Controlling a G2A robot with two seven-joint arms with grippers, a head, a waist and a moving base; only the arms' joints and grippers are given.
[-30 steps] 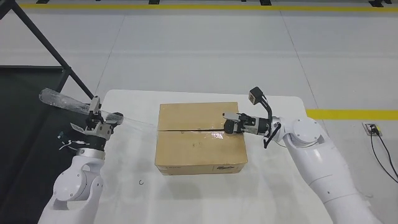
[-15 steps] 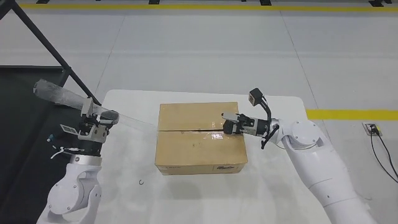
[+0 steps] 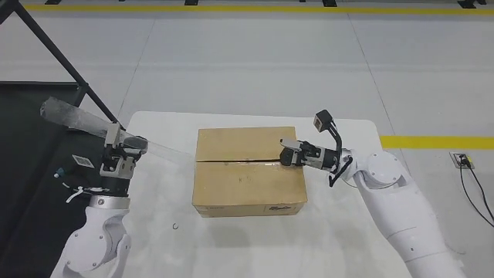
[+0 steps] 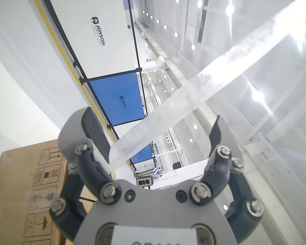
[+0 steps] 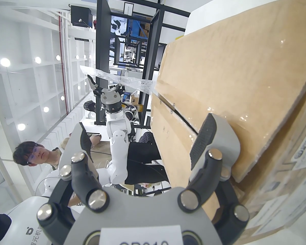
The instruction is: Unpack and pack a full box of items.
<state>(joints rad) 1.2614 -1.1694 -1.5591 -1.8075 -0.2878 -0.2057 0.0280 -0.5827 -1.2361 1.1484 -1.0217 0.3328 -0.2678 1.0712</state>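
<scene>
**Fingers spread at both ends of the box**

My left gripper (image 4: 154, 122) has its fingers wide apart. A clear tape strip (image 4: 193, 87) lies against one pad (the other pad is apart from it) and runs to the seam of the cardboard box (image 3: 248, 181). My right gripper (image 5: 145, 126) is spread too, with one finger over the box's top flap beside the seam. The box sits mid-table (image 3: 347, 224), flaps down, between my arms.

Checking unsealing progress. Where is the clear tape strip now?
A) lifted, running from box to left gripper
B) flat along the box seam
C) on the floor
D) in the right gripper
A: the tape strip stretches from the box up to the left gripper.
</scene>
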